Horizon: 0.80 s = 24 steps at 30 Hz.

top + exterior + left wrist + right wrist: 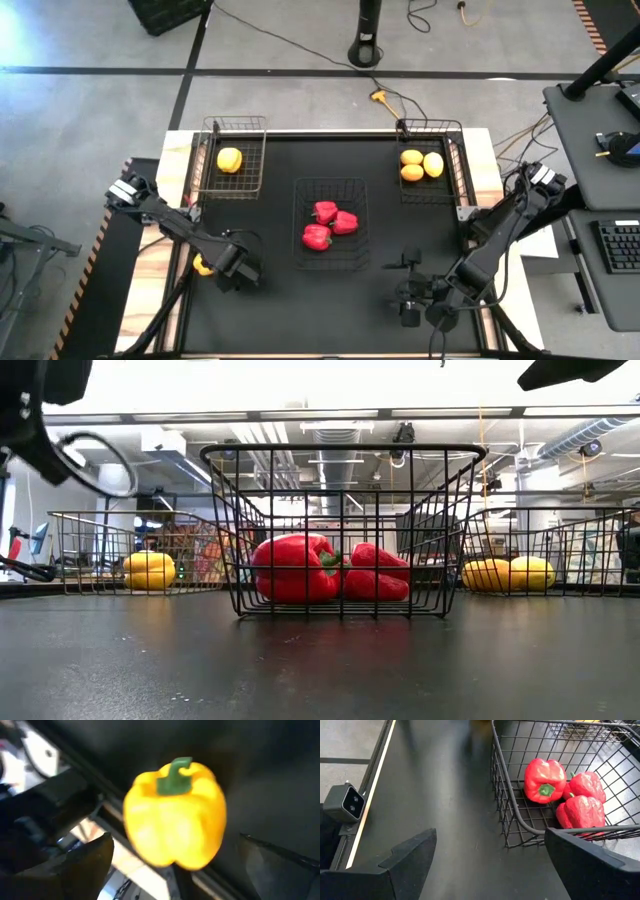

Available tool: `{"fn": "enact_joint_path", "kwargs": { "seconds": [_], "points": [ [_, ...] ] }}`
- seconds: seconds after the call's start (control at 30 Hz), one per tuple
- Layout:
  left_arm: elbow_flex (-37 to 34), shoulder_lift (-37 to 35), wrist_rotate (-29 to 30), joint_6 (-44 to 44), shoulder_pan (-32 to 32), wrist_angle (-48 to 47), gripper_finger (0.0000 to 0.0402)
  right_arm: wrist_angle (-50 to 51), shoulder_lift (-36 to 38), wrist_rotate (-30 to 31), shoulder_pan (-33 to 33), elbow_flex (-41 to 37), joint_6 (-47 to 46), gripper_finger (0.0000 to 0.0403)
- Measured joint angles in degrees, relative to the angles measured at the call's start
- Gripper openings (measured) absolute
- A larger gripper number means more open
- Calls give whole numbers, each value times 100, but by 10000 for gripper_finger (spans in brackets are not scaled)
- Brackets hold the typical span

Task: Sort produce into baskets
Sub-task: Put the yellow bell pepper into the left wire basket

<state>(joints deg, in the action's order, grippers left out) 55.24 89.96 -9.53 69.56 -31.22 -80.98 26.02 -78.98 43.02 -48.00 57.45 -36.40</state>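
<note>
Nearly everything is already sorted by kind: three red peppers (327, 225) lie together in the dark middle basket (331, 187), one yellow pepper (230, 160) sits in the copper basket (233, 124) at the far left, and three orange-yellow fruits (420, 164) fill the far-right basket (431, 126). The odd one out is a second yellow pepper (175, 815) at the near left edge of the surface (270, 320), so the left pincer (222, 268) is probably there to fetch it for the copper basket. From above, that pepper is only a sliver of yellow beside the arm; the left wrist camera shows it whole, stem up, lying between the spread fingers (85, 865), with no contact visible, so the grasp looks not yet made. The right pincer (490, 860) waits at the near right, wide and empty, its camera looking into the middle basket. The low view confirms the peppers rest on the basket floor, but misses the stray pepper entirely.
</note>
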Motion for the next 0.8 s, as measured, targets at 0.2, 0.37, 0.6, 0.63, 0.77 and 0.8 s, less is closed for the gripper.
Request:
{"fn": "enact_joint_path", "kwargs": {
  "seconds": [0.2, 0.37, 0.6, 0.63, 0.77, 0.8],
  "points": [
    [-557, -7, -50, 116, 0, 806, 397, -8, 44, -2, 1, 4, -2, 364],
    [-899, -7, -53, 261, 0, 879, 382, -13, 44, -2, 1, 16, 0, 364],
    [-987, -7, -155, 283, 0, 1032, 325, -13, 44, -2, 1, 20, 0, 364],
    [-958, -7, -167, 270, -2, 1041, 320, -13, 44, -2, 1, 20, 0, 364],
    [-657, -5, -146, 110, -9, 1042, 317, -15, 44, -2, 1, 24, 4, 364],
    [-530, -5, -100, 55, -7, 978, 317, -15, 44, -2, 1, 24, 5, 364]
  ]
}}
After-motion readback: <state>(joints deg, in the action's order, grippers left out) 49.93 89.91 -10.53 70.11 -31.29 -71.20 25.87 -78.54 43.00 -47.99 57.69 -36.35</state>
